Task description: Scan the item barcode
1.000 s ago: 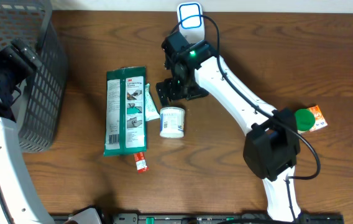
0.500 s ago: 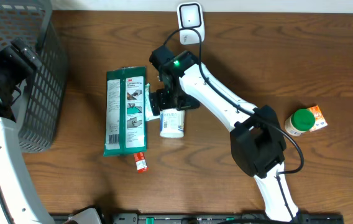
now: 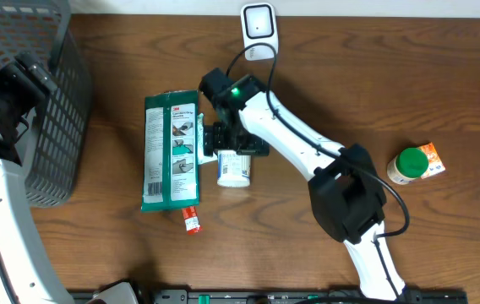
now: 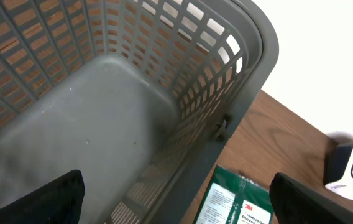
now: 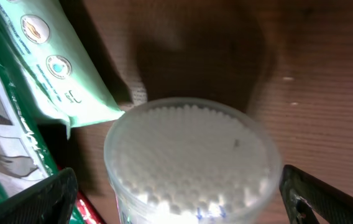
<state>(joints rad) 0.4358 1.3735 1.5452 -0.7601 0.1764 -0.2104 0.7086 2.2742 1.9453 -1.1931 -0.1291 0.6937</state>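
Right fingers (image 5: 30,199) spread around the swab tub (image 3: 234,169); left fingers (image 4: 40,199) spread above the basket (image 4: 238,56).
Overhead, the white tub lies on the desk (image 3: 392,76) just beside the green 3M pack (image 3: 171,152), below the scanner (image 3: 259,25), its top end under the right arm. Only the right wrist view shows the clear end packed with swab tips, between the 2 fingers.

A grey plastic basket (image 4: 265,56) fills the upper left and middle of the frame, its lattice walls sloping down to a smooth floor. Brown wooden table (image 4: 279,140) shows at the right. A green packet (image 4: 238,202) (3M logo on it) lies at bottom centre, just beside the basket's corner. A white scanner (image 4: 352,168) sits at the right edge. The left gripper (image 4: 176,202) shows only as two dark fingertips (image 4: 43,202) in the lower corners, set wide apart.
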